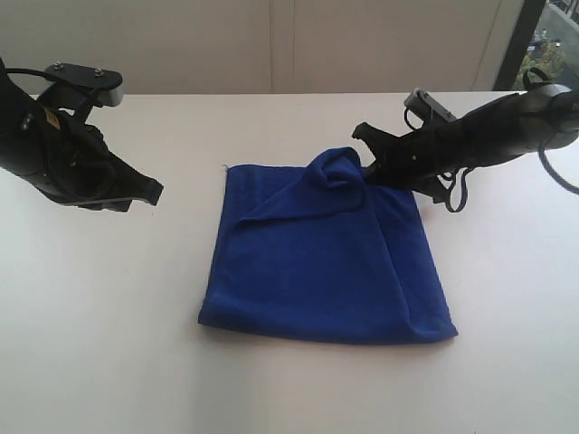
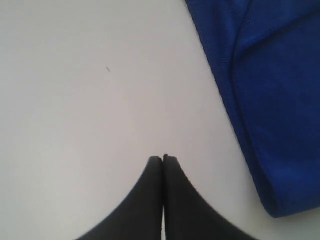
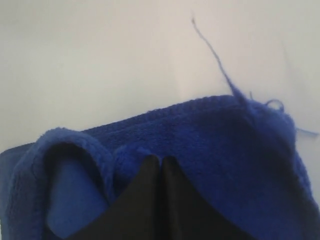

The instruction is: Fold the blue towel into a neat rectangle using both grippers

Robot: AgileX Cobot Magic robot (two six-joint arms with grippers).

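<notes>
**A:** Which step are we on?

**B:** We'd judge we're partway. The towel [image 1: 326, 271] lies in the middle of the table [image 1: 99, 353], already doubled into a rough square. We're at the grasp for another fold. The right gripper [image 1: 366, 165] is at the far right corner. Its fingers [image 3: 145, 200] are pressed together, and as far as we can judge they pinch a bit of cloth, since the corner stands up in a hump at the tips.

**A:** And our left side?

**B:** The left gripper [image 1: 156, 192] hangs over bare table, near the towel's left edge but not touching it. Its fingers [image 2: 147, 200] are closed tight on nothing.

**A:** So what does the next move call for?

**B:** We think the far edge has to travel over to the near one. With only one corner held, the cloth would likely drag and skew. So we'd want the left to take the far left corner first. Then both can lift together, keep the edge taut, and lay it down square on the near edge.

**A:** How does the towel look to us?

**B:** It's deep blue with a soft, thick pile. A slanting crease runs from the hump toward the left edge, and another runs down the right side. The near edge is a rounded fold and sits wider than the far one, so it isn't a neat rectangle yet. The right wrist view shows a loose thread [image 3: 215, 55] straying from the edge.
</notes>
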